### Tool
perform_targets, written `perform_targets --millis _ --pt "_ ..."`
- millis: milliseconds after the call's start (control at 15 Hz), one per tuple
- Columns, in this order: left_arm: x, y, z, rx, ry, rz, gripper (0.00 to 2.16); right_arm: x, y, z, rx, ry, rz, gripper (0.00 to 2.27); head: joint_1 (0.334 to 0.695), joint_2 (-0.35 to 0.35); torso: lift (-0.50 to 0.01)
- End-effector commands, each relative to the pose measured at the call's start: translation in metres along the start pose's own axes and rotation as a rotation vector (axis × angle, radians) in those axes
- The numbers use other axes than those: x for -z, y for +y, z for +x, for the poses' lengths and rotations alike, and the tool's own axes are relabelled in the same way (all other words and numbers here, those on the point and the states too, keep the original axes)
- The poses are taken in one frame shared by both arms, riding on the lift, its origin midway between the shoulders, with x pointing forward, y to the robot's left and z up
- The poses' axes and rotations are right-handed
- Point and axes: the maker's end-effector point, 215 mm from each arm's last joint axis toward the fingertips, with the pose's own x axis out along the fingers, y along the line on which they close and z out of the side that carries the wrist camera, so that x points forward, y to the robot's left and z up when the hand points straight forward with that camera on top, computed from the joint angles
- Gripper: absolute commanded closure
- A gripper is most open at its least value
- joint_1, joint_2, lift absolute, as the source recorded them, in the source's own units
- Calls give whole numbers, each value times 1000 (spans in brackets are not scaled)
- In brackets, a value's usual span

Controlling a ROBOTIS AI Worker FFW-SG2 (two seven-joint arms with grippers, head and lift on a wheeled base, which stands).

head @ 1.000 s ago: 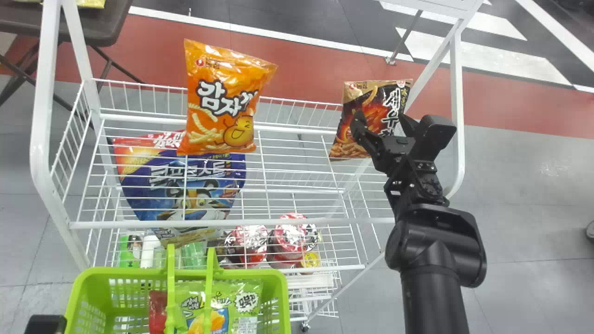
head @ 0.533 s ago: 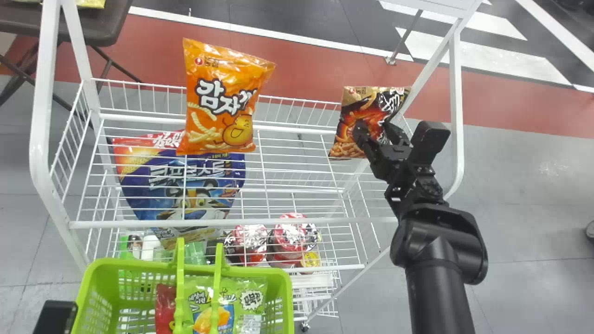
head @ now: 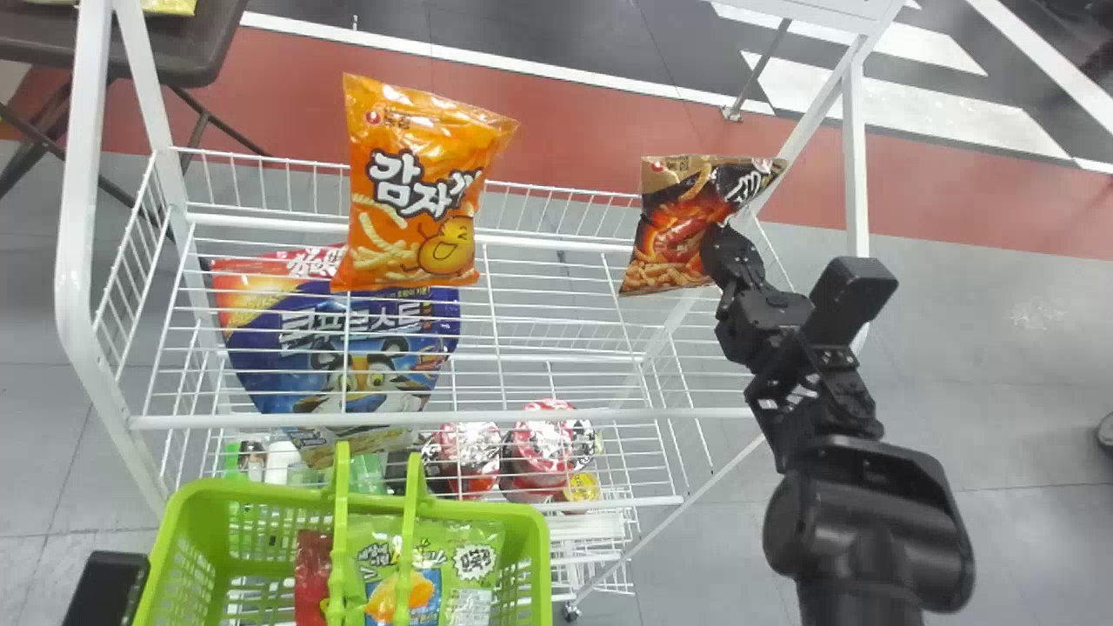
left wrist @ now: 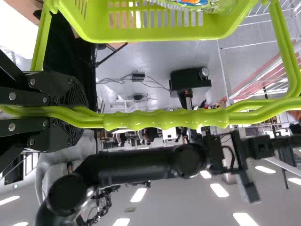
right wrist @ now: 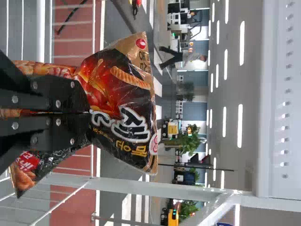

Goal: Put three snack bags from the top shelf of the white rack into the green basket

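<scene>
Snack bag [right wrist: 123,96] in right end effector [right wrist: 89,113].
Pinched mid-body, fanning out beyond the grip; likely light, slippery, crushable: best held there, gently. Left end effector [left wrist: 86,113] clamps basket handle [left wrist: 164,119].

White rack [head: 74,217]: one counted.
Green basket [head: 537,522]: one counted.
Bags at the top shelf: two noted, one orange bag [head: 417,191], one black-and-red bag [head: 665,230].
Blue bag [head: 348,330]: one logged.
Packs in basket: at least two made out, red pack [head: 313,565] and green pack [head: 474,535]; exact number cannot be told.
Red-topped tubs: two seen, first tub [head: 465,443], second tub [head: 541,435].
Yellow lid [head: 583,487]: one recorded.
</scene>
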Motion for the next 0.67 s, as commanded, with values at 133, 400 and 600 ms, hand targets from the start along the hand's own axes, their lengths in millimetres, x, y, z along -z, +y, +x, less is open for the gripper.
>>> perform_targets --millis 133,400,600 --pt "-3 -3 2 6 4 3 2121 -20 48 -72 -113 121 112 2159 695 -350 0" --pt "2 -1 4 6 1 -10 2121 54 120 -145 -313 480 398 2159 695 -350 0" --pt "2 -2 9 1 7 -2 2121 86 164 -212 -426 645 586 2159 695 -350 0"
